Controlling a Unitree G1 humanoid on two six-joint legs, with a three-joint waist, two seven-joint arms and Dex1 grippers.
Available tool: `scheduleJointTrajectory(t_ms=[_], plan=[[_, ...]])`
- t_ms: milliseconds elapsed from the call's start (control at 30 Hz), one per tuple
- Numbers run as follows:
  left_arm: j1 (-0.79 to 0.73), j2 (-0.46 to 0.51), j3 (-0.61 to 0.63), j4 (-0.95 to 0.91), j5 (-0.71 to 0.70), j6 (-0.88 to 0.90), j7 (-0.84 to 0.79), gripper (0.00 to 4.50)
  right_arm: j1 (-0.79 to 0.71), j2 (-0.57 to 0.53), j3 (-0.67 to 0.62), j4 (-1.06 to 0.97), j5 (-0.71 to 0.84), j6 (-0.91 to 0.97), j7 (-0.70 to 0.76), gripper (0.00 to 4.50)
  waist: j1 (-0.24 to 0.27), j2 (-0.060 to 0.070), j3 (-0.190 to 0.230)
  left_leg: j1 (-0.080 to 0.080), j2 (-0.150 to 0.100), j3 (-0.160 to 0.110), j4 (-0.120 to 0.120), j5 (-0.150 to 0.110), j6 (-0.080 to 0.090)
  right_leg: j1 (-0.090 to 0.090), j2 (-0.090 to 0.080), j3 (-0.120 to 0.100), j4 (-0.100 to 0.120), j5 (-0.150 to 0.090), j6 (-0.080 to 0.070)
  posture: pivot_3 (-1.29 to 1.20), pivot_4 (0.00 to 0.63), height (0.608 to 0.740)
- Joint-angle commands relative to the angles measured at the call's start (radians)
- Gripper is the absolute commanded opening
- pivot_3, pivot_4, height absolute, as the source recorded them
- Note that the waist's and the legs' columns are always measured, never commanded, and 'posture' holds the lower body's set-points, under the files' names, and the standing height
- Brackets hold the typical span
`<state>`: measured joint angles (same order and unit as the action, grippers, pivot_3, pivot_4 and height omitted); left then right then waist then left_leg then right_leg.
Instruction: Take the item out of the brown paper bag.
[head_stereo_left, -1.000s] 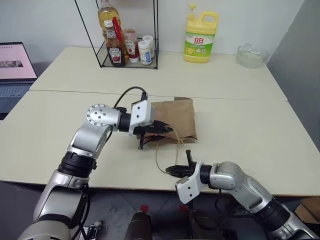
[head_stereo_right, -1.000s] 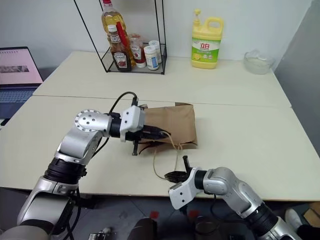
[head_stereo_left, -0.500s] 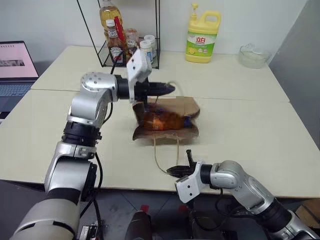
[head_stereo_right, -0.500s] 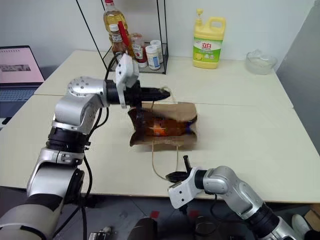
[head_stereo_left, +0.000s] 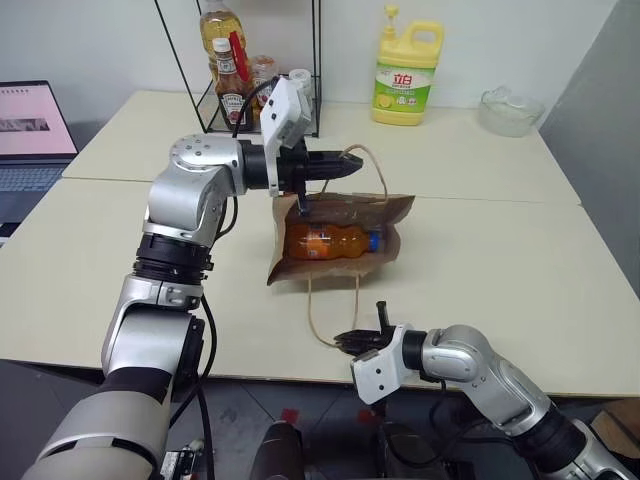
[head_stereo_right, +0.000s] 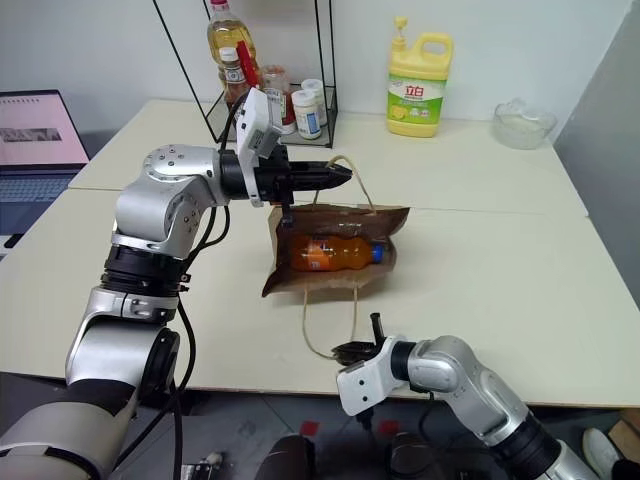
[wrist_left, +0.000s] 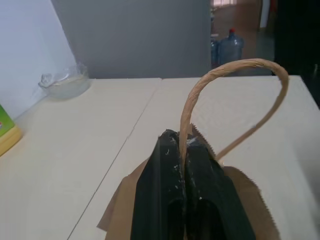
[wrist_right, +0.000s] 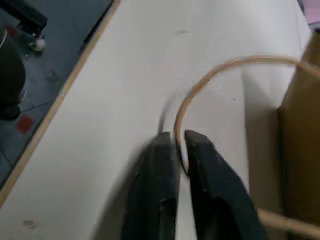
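yellow detergent jug (head_stereo_left: 403, 64) at 12 o'clock on far table: green label, two large Chinese characters "立白" | ketchup bottle (head_stereo_left: 230, 88) in wire rack at 11 o'clock: label print too small to read

Beige table (head_stereo_left: 480, 270) bears bag (head_stereo_left: 345, 212), rack (head_stereo_left: 255, 110), jug (head_stereo_left: 403, 65), bowl (head_stereo_left: 508, 110).

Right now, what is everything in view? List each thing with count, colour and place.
Brown kraft paper bag: one, mid-table, mouth lifted open.
Small clear bottle of orange drink: one, blue cap, lying inside the bag.
Yellow detergent jug: one, far table edge.
Black wire rack: one, far left, holding sauce bottles and jars.
Clear glass bowl: one, far right.
Laptop: one, left edge.
Left gripper: shut on the upper handle.
Right gripper: around the lower handle, near table edge.
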<state>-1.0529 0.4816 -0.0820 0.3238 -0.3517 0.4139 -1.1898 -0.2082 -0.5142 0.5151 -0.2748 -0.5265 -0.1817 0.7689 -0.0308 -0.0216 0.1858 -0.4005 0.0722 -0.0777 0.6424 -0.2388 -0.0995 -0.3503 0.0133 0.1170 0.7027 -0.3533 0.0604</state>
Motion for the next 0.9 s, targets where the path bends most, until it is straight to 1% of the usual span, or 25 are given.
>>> scheduleJointTrajectory(t_ms=[33,100,333,500,600,667,900], plan=[[-0.008,0.002,0.035,-0.064,-0.039,0.015,-0.002,0.0,0.025,-0.043,-0.042,-0.026,0.011,-0.015,-0.009,1.61,0.0,0.0,0.0,0.0,0.0,0.0,0.0,0.0,0.0,0.0,0.0,0.0,0.0,0.0,0.0,0.0,0.15,0.74],[-0.003,0.003,0.039,-0.075,-0.047,0.025,-0.004,0.0,0.043,-0.064,-0.067,-0.063,0.037,-0.03,-0.013,2.24,0.001,0.0,0.0,0.0,-0.001,0.0,0.0,0.0,0.0,0.0,-0.001,0.0,0.0,0.0,0.0,0.0,0.15,0.74],[0.005,0.004,0.039,-0.075,-0.055,0.023,-0.003,0.0,0.165,-0.158,-0.189,-0.195,0.189,-0.11,-0.02,2.24,0.0,0.0,0.001,-0.002,-0.002,-0.001,-0.001,0.0,0.0,0.0,-0.002,0.0,-0.003,0.0,0.0,0.0,0.15,0.74],[0.008,0.002,0.035,-0.063,-0.053,0.009,-0.008,0.0,0.233,-0.2,-0.286,-0.204,0.283,-0.204,-0.057,2.24,0.0,-0.001,0.001,-0.002,-0.002,-0.001,-0.001,0.0,0.0,0.0,-0.002,0.0,-0.004,0.0,0.001,0.0,0.15,0.74],[0.01,0.0,0.032,-0.059,-0.052,0.004,-0.011,0.0,0.237,-0.207,-0.331,-0.199,0.33,-0.24,-0.07,2.24,0.0,-0.001,0.001,-0.002,-0.002,-0.001,-0.001,0.0,0.0,0.0,-0.002,0.0,-0.004,0.0,0.001,0.0,0.15,0.74],[0.01,0.0,0.032,-0.056,-0.052,0.001,-0.014,0.0,0.211,-0.192,-0.352,-0.206,0.361,-0.213,-0.077,2.24,0.0,-0.001,0.001,-0.001,-0.002,-0.001,-0.001,0.0,0.0,0.0,-0.002,0.0,-0.004,0.0,0.001,0.0,0.15,0.74],[0.01,0.001,0.032,-0.047,-0.05,-0.008,-0.025,0.0,0.13,-0.139,-0.345,-0.233,0.424,-0.064,-0.058,2.24,0.0,-0.001,0.001,-0.002,-0.002,-0.001,-0.002,0.0,0.0,0.0,-0.002,0.0,-0.005,0.0,0.001,0.0,0.15,0.74]])
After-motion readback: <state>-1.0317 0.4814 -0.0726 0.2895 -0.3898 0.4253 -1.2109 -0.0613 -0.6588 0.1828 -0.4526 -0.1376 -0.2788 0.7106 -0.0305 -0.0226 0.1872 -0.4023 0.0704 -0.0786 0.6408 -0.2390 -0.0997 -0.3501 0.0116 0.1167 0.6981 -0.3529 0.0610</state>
